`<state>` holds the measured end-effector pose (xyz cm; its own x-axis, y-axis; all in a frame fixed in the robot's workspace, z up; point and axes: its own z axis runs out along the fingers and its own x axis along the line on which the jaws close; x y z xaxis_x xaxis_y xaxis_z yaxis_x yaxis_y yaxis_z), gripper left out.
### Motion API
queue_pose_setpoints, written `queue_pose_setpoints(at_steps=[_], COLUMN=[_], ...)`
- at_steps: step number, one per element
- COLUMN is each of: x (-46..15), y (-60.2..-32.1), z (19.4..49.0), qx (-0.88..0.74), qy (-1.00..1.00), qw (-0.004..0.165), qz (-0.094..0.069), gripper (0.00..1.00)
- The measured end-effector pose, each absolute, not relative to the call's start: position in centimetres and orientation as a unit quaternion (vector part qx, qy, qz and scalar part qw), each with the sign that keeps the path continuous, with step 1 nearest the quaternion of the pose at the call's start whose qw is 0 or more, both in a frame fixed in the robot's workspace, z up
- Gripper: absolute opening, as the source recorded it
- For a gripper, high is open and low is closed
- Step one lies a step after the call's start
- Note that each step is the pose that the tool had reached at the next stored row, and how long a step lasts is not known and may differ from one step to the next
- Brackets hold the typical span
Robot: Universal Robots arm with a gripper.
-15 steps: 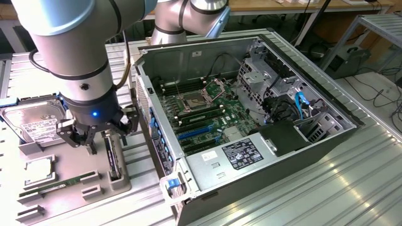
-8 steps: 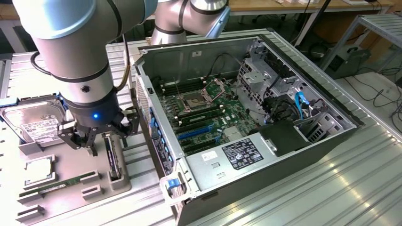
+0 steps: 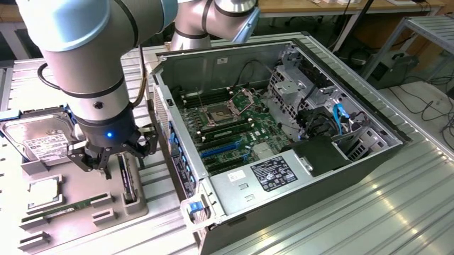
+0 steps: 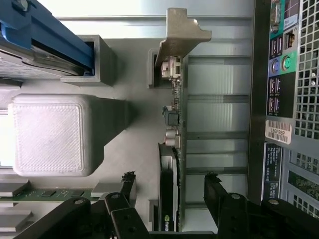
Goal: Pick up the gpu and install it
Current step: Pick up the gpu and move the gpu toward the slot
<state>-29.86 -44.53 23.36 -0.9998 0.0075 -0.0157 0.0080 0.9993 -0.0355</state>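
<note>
Exterior view: the robot arm hung over a grey tray at the exterior view's left. The claw was open and holding nothing, directly above the gpu. The gpu stood on edge in a slot at the tray's side nearest the computer case. A hard drive, a square chip and a memory stick also sat on the tray. The case lay on its side with the panel off and the board exposed. Tray and case both rested on a ribbed metal counter. Behind were wooden desks, a metal frame and loose cables on the floor.

Wrist view: the claw was spread wide, one black finger on each side of the gpu, neither touching it. The silver bracket was at the card's far end. The card stood upright in the grey tray, with the case's rear ports just beside it across a strip of counter. The hard drive's blue rail and the memory stick showed on the tray.
</note>
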Motion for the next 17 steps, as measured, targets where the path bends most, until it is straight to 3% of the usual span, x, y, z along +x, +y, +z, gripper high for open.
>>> queue_pose_setpoints(at_steps=[17], x=[-29.86], y=[-44.53], z=[22.79], qx=[0.004], qy=[1.000], qw=[0.008], qz=[-0.019], gripper=[0.66])
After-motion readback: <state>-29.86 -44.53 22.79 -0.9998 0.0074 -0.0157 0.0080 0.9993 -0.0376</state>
